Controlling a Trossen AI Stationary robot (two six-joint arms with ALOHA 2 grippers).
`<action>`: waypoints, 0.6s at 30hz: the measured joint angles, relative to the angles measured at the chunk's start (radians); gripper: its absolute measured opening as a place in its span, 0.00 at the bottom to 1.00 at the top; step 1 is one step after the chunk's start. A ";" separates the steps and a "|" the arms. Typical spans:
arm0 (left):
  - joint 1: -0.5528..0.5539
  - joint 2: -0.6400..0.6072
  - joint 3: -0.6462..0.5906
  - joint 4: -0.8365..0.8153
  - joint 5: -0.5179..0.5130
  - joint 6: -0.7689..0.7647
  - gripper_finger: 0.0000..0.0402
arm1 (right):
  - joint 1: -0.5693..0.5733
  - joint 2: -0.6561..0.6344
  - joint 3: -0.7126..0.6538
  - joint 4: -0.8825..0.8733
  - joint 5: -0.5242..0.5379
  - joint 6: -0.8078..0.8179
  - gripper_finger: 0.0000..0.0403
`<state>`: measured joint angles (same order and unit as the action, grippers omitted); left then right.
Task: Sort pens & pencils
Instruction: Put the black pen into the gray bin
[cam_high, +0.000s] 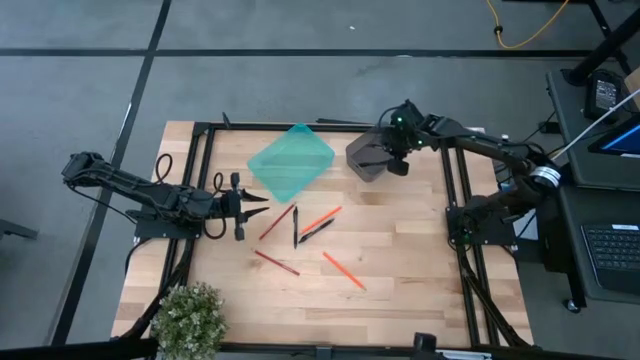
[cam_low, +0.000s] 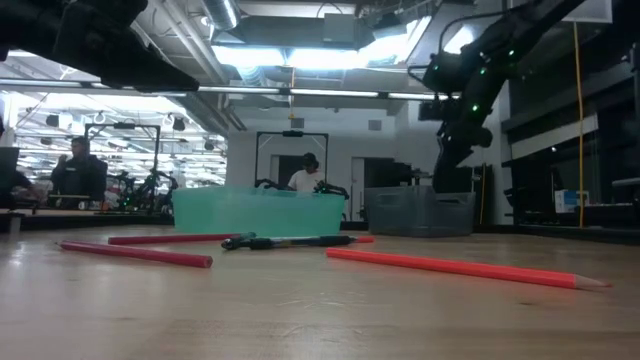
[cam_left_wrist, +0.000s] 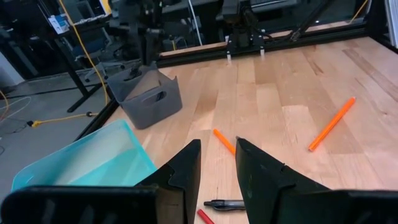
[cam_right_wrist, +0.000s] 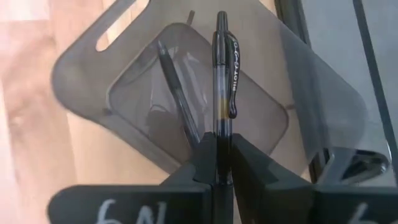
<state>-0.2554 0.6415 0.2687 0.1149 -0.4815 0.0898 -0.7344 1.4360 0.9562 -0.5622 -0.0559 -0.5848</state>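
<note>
My right gripper (cam_right_wrist: 217, 163) is clamped on a black pen (cam_right_wrist: 222, 81) above the grey bin (cam_right_wrist: 186, 93), where another pen (cam_right_wrist: 177, 99) lies. My left gripper (cam_high: 243, 206) waits, fingers apart, near the slender pencils (cam_high: 343, 269) and the translucent teal bin (cam_high: 291, 160).

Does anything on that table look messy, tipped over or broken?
Nothing looks broken or spilled. Pens and pencils lie scattered at all angles on the table, still unsorted. The teal bin sits cornerwise to the table edges. The right gripper holds a pen over the grey bin.
</note>
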 joint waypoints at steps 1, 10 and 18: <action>0.000 0.000 0.000 0.001 0.000 0.000 0.23 | 0.004 0.015 0.000 0.016 0.000 -0.003 0.08; 0.000 0.000 0.000 0.002 0.000 0.000 0.23 | 0.007 0.128 0.000 0.058 -0.046 -0.030 0.08; 0.000 0.000 0.000 0.002 0.000 0.000 0.23 | 0.007 0.182 0.000 0.109 -0.048 -0.047 0.08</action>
<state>-0.2554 0.6415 0.2686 0.1169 -0.4816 0.0898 -0.7277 1.6180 0.9562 -0.4528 -0.1035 -0.6320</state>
